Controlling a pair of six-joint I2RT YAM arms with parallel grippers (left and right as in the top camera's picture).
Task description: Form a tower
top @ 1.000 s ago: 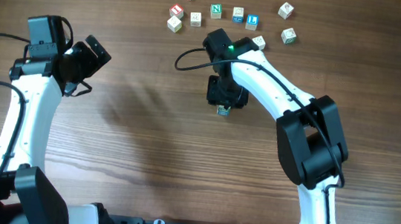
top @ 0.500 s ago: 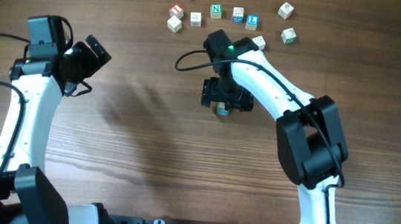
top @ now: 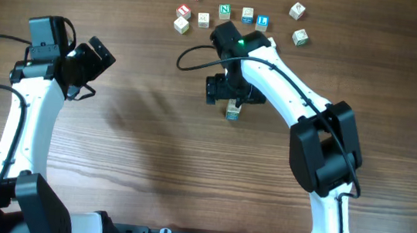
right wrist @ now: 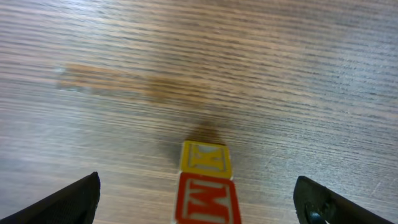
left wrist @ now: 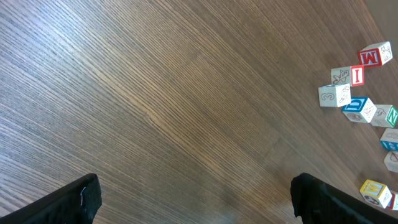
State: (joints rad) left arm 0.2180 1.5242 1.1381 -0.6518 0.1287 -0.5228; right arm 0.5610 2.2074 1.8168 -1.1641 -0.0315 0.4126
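The tower (top: 233,112) is a narrow column of letter cubes near the table's middle. In the right wrist view the tower (right wrist: 207,186) shows a red-letter face low down and a yellow face above it. My right gripper (top: 231,92) hangs over it, open. In its own view the right gripper (right wrist: 202,204) has one finger far out on each side of the column, touching nothing. My left gripper (top: 92,59) is far off at the left, and in its own view the left gripper (left wrist: 196,202) is open over bare wood.
Several loose letter cubes (top: 224,11) lie scattered along the far edge, from one cube (top: 180,24) on the left to another cube (top: 301,37) on the right. The same loose cubes (left wrist: 357,74) show at the right edge of the left wrist view. A black cable (top: 193,57) loops beside the right arm.
My right gripper has gone from shut on the tower's top cube to wide open and has drawn slightly toward the far side. The column stands free. The left arm has not moved.
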